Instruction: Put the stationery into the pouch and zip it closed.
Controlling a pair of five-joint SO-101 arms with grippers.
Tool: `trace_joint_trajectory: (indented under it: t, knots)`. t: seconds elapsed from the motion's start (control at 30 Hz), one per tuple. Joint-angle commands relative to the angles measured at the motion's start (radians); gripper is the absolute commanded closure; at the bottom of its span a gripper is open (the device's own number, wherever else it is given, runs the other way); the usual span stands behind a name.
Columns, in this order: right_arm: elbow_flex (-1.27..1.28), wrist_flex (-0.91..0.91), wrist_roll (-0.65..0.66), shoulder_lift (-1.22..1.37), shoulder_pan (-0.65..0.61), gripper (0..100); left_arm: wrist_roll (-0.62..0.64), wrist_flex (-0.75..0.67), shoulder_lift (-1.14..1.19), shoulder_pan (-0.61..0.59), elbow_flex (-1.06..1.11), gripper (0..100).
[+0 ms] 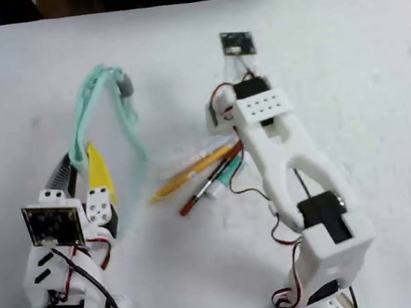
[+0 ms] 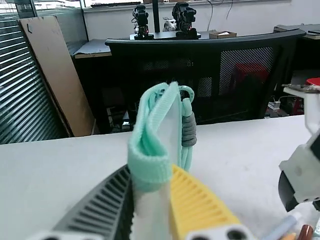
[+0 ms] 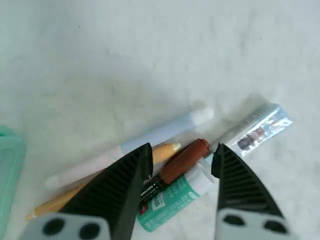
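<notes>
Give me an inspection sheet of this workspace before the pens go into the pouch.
Surface: white table, flat.
Job's things: mint-trimmed pouch held by its rim, mouth gaping. Pale blue pen, yellow pencil, red-brown pen, green-labelled tube and clear-wrapped piece lie bunched on the table beside it.
Clutter: nothing seen.
Grippers: left gripper shut on the pouch rim; right gripper open over the red-brown pen, one finger on either side.
Cables: red and black wires loop loose along the right arm, close to the pens.
Surroundings: black mesh chair, leaning board and blinds behind the table.
</notes>
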Motion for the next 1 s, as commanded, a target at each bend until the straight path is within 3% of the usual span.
trace_joint_trajectory:
  t: [0.0, 0.1, 0.37, 0.53, 0.87, 0.97]
  knots:
    - [-0.014, -0.025, -0.023, 0.025, -0.028, 81.1, 0.015, 0.037, 0.004, 0.013, -0.008, 90]
    - [-0.014, -0.061, -0.055, 0.059, -0.033, 81.1, 0.017, 0.106, 0.004, 0.015, -0.035, 80]
    - [-0.014, -0.082, -0.054, 0.133, -0.033, 81.1, 0.011, 0.121, 0.004, 0.015, -0.037, 83]
    - [-0.014, -0.139, -0.052, 0.174, -0.013, 81.1, 0.009, 0.173, 0.004, 0.015, -0.061, 79]
    - [-0.014, -0.153, -0.051, 0.185, -0.038, 81.3, 0.017, 0.203, 0.004, 0.015, -0.091, 79]
    - [-0.017, -0.157, -0.048, 0.188, -0.038, 88.2, 0.018, 0.203, 0.004, 0.015, -0.091, 79]
